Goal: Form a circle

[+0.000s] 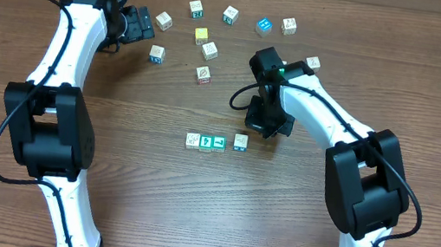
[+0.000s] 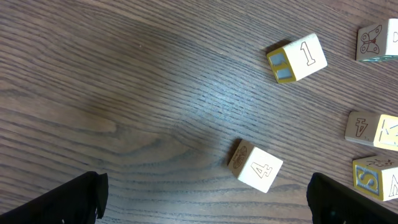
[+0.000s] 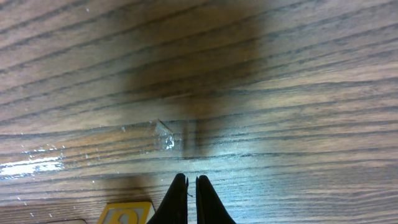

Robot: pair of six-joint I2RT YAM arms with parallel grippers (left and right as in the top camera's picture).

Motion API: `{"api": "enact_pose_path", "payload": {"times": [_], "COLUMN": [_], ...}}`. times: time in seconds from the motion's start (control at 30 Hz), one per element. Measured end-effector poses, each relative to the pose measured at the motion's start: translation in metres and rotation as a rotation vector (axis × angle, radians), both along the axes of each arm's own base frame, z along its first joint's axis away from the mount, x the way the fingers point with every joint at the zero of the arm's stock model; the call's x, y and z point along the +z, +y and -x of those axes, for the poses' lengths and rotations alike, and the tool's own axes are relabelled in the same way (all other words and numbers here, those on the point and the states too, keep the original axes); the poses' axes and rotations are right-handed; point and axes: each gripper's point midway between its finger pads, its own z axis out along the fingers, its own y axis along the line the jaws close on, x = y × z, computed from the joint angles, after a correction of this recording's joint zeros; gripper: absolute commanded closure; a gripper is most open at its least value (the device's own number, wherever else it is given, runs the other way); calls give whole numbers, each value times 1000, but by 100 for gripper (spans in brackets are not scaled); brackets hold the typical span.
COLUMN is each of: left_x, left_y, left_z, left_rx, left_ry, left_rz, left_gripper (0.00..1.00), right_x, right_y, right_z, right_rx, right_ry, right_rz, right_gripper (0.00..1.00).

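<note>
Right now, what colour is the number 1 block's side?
Yellow with grey-blue panels; the number 1 block shows best in the left wrist view.

You are looking at a row [image 1: 206, 142] of three touching blocks lying at the middle of the table [image 1: 142, 121], with a fourth block [image 1: 240, 142] lying just to its right, slightly apart. Your right gripper [image 1: 267, 129] is hanging just beside that fourth block, while your left gripper [image 1: 141, 24] is hanging near the scattered blocks [image 1: 209, 50] farther back.
</note>
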Motion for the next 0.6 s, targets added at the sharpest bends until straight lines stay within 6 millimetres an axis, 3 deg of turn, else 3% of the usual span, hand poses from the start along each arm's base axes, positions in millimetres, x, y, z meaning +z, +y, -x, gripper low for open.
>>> {"api": "enact_pose_path", "payload": {"times": [0.6], "left_x": [0], "left_y": [0], "left_z": [0], "left_rx": [0], "left_ry": [0], "left_rz": [0], "left_gripper": [0], "right_x": [0], "right_y": [24], "right_z": [22], "right_rx": [69], "right_ry": [36], "right_rz": [-5], "right_gripper": [96]}}
